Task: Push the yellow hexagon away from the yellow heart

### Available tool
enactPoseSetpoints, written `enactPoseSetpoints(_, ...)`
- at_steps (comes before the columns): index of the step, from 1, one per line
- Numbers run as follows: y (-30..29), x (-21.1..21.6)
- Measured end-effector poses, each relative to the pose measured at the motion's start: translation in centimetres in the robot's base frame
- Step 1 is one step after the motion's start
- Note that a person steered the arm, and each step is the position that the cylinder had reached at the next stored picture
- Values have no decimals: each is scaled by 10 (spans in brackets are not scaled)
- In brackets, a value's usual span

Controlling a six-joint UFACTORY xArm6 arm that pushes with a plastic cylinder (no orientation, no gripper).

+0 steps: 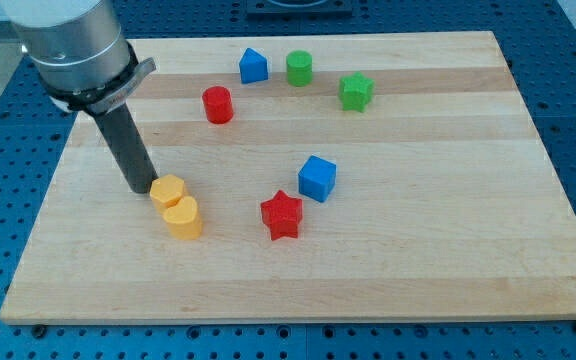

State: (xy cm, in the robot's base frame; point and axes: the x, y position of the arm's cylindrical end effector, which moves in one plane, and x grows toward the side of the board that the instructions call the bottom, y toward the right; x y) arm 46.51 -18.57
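Note:
The yellow hexagon (167,190) lies on the wooden board at the view's lower left. The yellow heart (183,217) sits just below and right of it, touching it. My tip (141,187) is at the hexagon's left edge, touching or nearly touching it. The dark rod rises from there up and left to the arm's grey housing.
A red star (282,214) and a blue cube (317,178) lie right of the yellow pair. A red cylinder (217,104), a blue house-shaped block (253,66), a green cylinder (299,68) and a green star (356,91) sit near the top. The board's left edge (46,190) is close.

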Motion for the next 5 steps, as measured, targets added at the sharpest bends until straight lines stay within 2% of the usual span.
enactPoseSetpoints(1, 0, 2)
enactPoseSetpoints(3, -14, 43)
enactPoseSetpoints(5, -22, 67)
